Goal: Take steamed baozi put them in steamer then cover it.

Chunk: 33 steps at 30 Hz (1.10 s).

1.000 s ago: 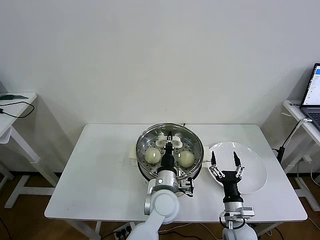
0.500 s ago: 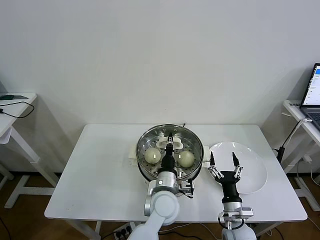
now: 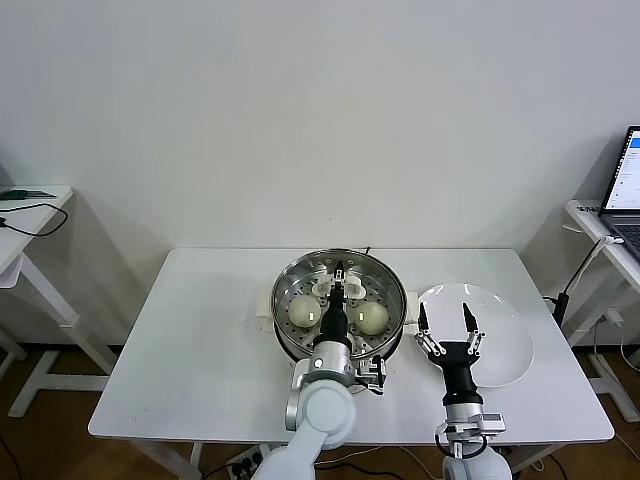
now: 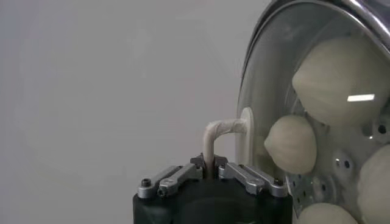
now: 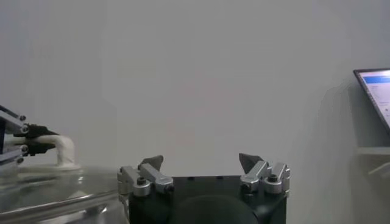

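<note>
The steamer (image 3: 285, 285) stands mid-table on its white base. Two steamed baozi (image 3: 303, 311) show in it on either side of my left arm. My left gripper (image 3: 339, 278) is above the pot's middle, shut on the white handle (image 4: 225, 129) of the glass lid (image 4: 262, 91), which lies over the pot. In the left wrist view several baozi (image 4: 338, 79) show through the glass. My right gripper (image 3: 445, 325) is open and empty over the near left edge of the white plate (image 3: 505, 350).
The white plate lies right of the steamer. In the right wrist view the lid handle (image 5: 64, 151) and the glass lid's rim (image 5: 49, 189) show off to one side. Side tables stand far left and far right, with a laptop (image 3: 628, 185) at the right.
My right gripper has drifted slightly left and stays open. My left gripper keeps its hold on the lid handle and has barely moved.
</note>
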Available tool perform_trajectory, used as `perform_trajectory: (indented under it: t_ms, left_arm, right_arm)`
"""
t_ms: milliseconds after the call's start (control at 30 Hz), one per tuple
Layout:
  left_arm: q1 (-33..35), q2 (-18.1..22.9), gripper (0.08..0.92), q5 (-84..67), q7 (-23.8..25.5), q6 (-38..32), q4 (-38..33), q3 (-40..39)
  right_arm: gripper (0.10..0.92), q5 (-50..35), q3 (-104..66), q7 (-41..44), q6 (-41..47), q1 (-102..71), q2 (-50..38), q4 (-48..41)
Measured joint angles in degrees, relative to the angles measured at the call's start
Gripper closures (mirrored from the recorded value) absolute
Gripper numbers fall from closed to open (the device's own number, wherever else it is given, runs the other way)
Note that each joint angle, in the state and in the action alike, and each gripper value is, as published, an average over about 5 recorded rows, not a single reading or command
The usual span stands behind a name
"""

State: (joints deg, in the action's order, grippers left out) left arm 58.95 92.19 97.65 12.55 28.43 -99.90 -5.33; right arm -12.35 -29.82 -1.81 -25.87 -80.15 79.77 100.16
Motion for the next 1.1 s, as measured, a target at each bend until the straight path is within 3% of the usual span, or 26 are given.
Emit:
perform_trajectory:
  t_ms: [467, 567, 733, 1100]
  left_arm:
    - [2.8, 0.0, 0.247, -3.4, -0.2, 0.8, -5.3, -1.6]
    - [3.8, 0.0, 0.192, -4.1, 0.0, 0.9, -7.0, -1.9]
    - [5.7, -1.8, 0.178, -5.6, -0.1, 0.9, -10.1, -1.6]
    - [13.7, -12.4, 0.177, -11.0, -2.7, -2.0, -19.9, 3.9]
  right_arm:
    - [0.203, -0.1, 0.1, 0.0, 0.0, 0.2, -0.4, -0.3]
    - [0.203, -0.2, 0.2, 0.0, 0.0, 0.3, -0.5, -0.3]
    - [0.203, -0.3, 0.1, 0.0, 0.0, 0.4, -0.9, -0.2]
    - [0.203, -0.5, 0.6, 0.0, 0.7, 0.9, -1.3, 0.6]
